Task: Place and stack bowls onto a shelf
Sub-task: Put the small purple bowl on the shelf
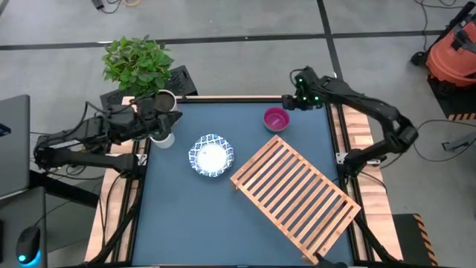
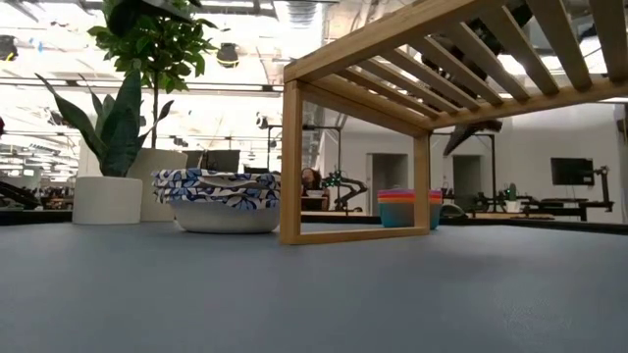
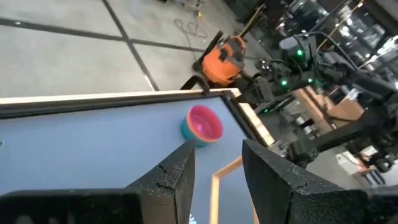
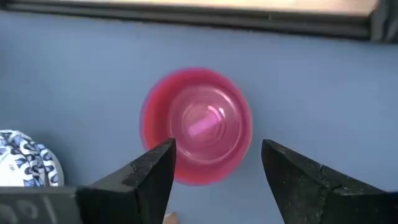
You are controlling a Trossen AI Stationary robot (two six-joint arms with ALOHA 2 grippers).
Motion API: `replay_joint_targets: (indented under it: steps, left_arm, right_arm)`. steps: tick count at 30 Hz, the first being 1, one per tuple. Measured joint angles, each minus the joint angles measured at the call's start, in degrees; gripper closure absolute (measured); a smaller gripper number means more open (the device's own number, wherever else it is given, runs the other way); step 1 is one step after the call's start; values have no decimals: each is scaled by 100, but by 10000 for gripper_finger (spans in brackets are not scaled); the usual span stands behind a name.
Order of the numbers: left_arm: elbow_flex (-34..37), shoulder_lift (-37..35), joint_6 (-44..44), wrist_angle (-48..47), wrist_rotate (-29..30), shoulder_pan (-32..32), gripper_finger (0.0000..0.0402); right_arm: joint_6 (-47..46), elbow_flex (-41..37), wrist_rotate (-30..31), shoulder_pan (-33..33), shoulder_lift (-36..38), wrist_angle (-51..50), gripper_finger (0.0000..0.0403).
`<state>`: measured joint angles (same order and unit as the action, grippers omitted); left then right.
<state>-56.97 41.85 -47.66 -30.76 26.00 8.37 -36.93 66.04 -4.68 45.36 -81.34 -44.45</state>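
Note:
The small bowls stand nested in one stack (image 1: 275, 119) at the table's far right, the magenta one on top. The low view (image 2: 409, 208) shows magenta, orange-red and teal rims. The white bowls with blue patterned rims (image 1: 210, 156) rest on the table near its middle, also in the low view (image 2: 216, 200). The light-wood slatted shelf (image 1: 294, 193) stands on the table at the near right. My right gripper (image 4: 214, 171) is open just above and beyond the magenta bowl (image 4: 198, 124), touching nothing. My left gripper (image 3: 217, 180) is open and empty at the table's far left (image 1: 171, 119).
A pale plant pot (image 2: 108, 199) with a leafy plant (image 1: 137, 63) stands at the far left corner, close to my left gripper. Bare blue tabletop (image 1: 186, 216) lies at the near left. An orange vacuum (image 1: 452, 56) stands on the floor beyond the table.

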Motion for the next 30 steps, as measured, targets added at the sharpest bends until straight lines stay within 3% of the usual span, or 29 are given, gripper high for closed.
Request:
replay_joint_targets:
  steps: [11, 21, 30]
  left_arm:
    - [-2, 280, -5, -58, -360, 170, 284]
    - [-2, 279, -10, -81, -444, 177, 284]
    - [-2, 279, -17, -84, -455, 177, 284]
  right_arm:
    - [-814, 0, 892, -373, -783, -26, 139]
    - [-1152, 0, 1002, -515, -1272, 152, 140]
    - [-1276, 0, 1109, -515, -1353, 166, 202]
